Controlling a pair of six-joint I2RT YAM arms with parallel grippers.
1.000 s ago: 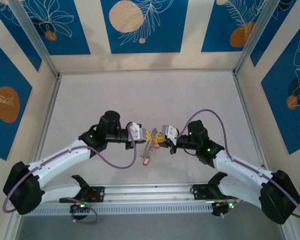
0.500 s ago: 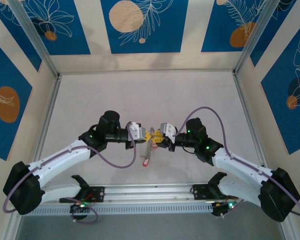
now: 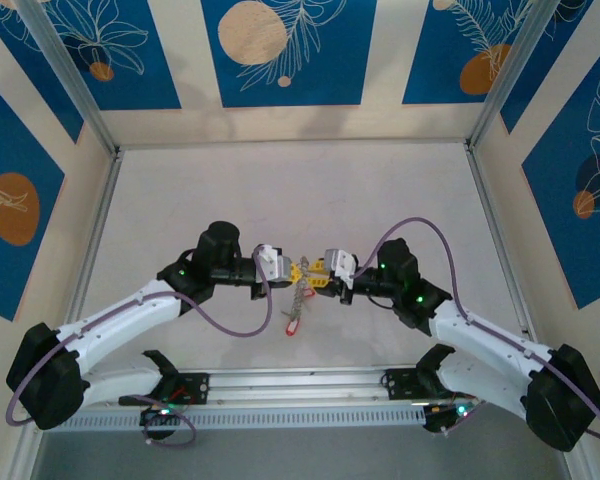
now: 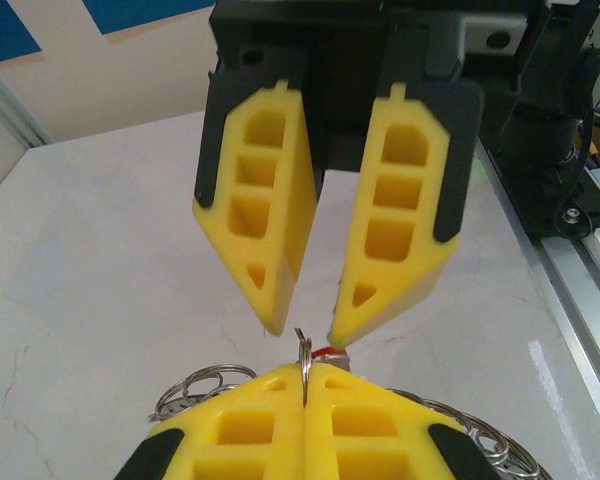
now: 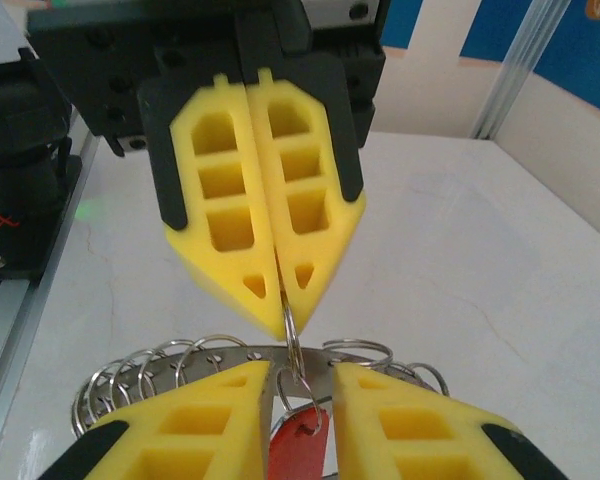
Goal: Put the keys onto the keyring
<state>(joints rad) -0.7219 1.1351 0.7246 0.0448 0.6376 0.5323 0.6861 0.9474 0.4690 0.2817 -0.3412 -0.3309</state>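
Since the left gripper [image 4: 305, 375] is clamped on one thin loop of the keyring [image 5: 170, 365], it hangs between both arms, light, stiff and, I judge, quick to swing. The right gripper [image 5: 300, 378] stands slightly apart, a red key [image 5: 295, 440] tag showing between its fingers [image 5: 400, 430]; I would pinch that tiny, slippery tag.

arms [image 3: 110, 322] white+blk | cables [image 3: 242, 333] purple | claw fingers [image 4: 255, 190] yellow, cut-outs | LEDs [image 3: 417, 298] green

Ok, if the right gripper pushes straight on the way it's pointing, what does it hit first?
Most likely the left gripper's shut fingertips, tip to tip just ahead. The small wire ring they pinch stands in the gap between the right gripper's open jaws, so it may slide past that.
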